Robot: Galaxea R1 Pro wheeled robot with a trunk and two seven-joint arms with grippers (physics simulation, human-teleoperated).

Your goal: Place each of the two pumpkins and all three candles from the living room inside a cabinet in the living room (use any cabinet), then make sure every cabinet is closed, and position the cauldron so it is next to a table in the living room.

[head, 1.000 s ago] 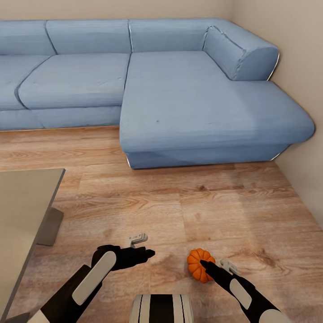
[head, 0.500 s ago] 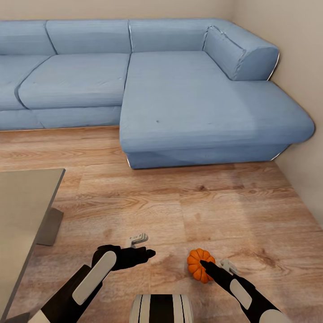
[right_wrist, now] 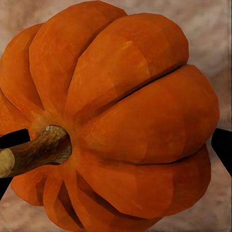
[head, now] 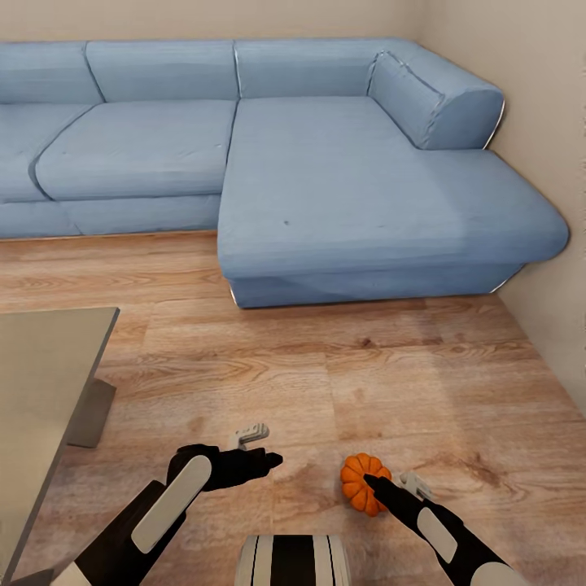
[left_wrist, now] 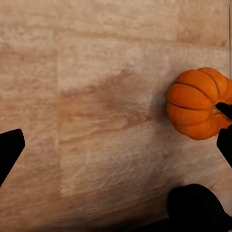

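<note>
A big blue corner sofa [head: 268, 155] fills the far side, tucked against the beige wall [head: 537, 89]. The wood floor [head: 325, 382] runs beneath, and a grey surface [head: 41, 382] stands near the left.

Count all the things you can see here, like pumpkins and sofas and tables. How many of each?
pumpkin: 1
sofa: 1
table: 1
Total: 3

Matt, ribbed pumpkin [right_wrist: 121, 116] — grainy wood-plank floor [head: 366, 366] — soft blue cloth sofa [head: 325, 187].
</note>
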